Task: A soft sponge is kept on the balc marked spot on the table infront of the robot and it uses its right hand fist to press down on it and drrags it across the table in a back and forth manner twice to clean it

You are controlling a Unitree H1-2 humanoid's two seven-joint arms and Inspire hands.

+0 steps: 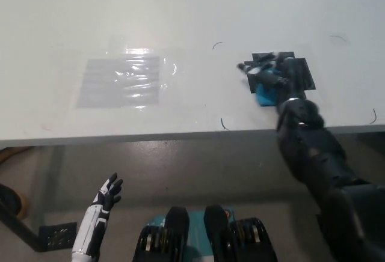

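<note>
- Head view, nearest first: white left hand (103, 197) hangs low at the lower left, below the worktop edge, fingers apart and holding nothing; it touches no object
- Black right arm (319, 172) rises from the lower right and crosses the front edge of the worktop (180, 9)
- Right hand (278, 76) lies on the worktop near its front edge, right of centre; its fingers are curled together on top of the sponge (266, 92), pressing on it
- Sponge is blue; only part of it shows under and just in front of the hand; it rests on the black mark (304, 73), whose dark corners stick out behind and to the right of the hand
- Clear plastic sheet (120, 80) lies flat on the worktop well to the left of the sponge, glinting with light
- Small thin dark curved marks dot the white surface around the sponge; one (223, 124) sits near the front edge, others farther back
</note>
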